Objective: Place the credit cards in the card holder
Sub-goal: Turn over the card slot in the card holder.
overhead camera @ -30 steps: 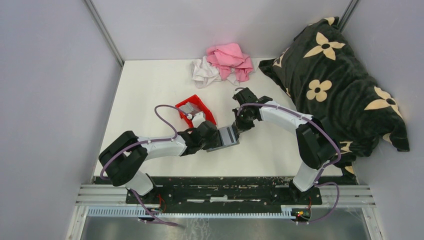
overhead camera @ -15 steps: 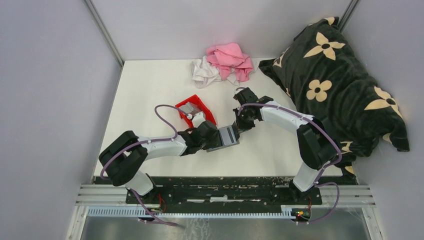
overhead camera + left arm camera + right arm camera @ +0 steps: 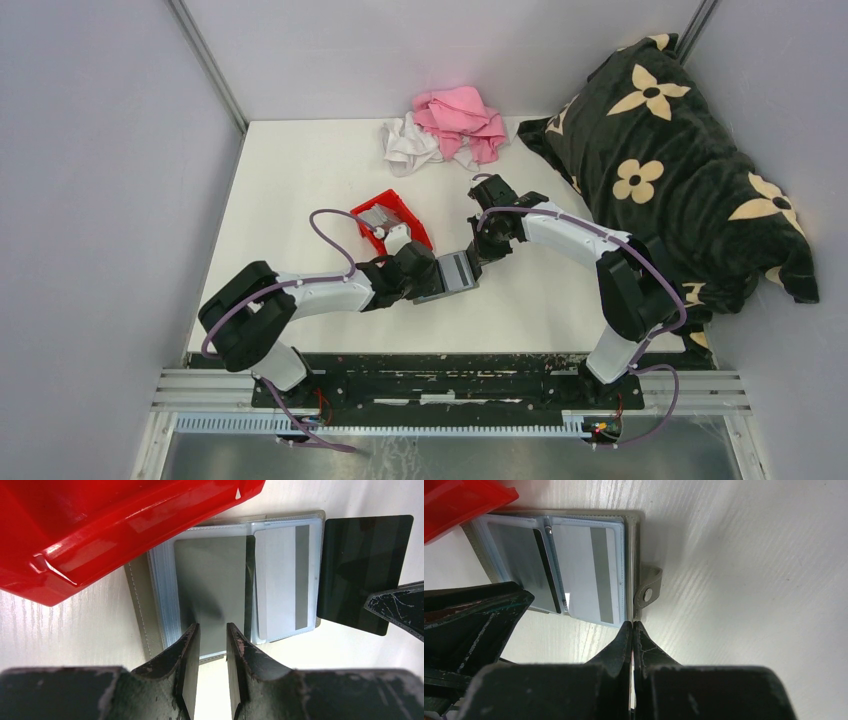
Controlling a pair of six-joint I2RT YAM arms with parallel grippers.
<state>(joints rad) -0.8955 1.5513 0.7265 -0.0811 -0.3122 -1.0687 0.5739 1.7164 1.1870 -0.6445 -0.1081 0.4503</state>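
Two cards show inside the open card holder, which lies around the middle of the desk, nearer its near edge, clear sleeves facing up. At the left, the left gripper has its jaws partly released, with a gap between them and nothing clamped. Its tips sit over the near edge of the grey card, which is mostly inside the left sleeve but seems to stand a little proud on the right side. To its right, the striped card looks fully seated. Further right, a dark rectangle, card-shaped, stands at the holder's right edge, one corner meeting the right gripper. That gripper is clenched tight beside the snap tab; whether it pinches the rectangle I cannot tell.

By my judgement the step in hand is seating the grey card. The next move likely calls for a short, flat push deeper into the sleeve while the holder is kept from sliding. The right gripper is up above the desk, not bracing it.

Next to the holder, the red bin crowds its far left corner, so a hard shove could jam the two together. Something pale lies in the bin, too small to name. Along the desk's far edge lie a white cloth and a pink cloth, and a black flowered pillow fills the far right corner, all well apart from the work.
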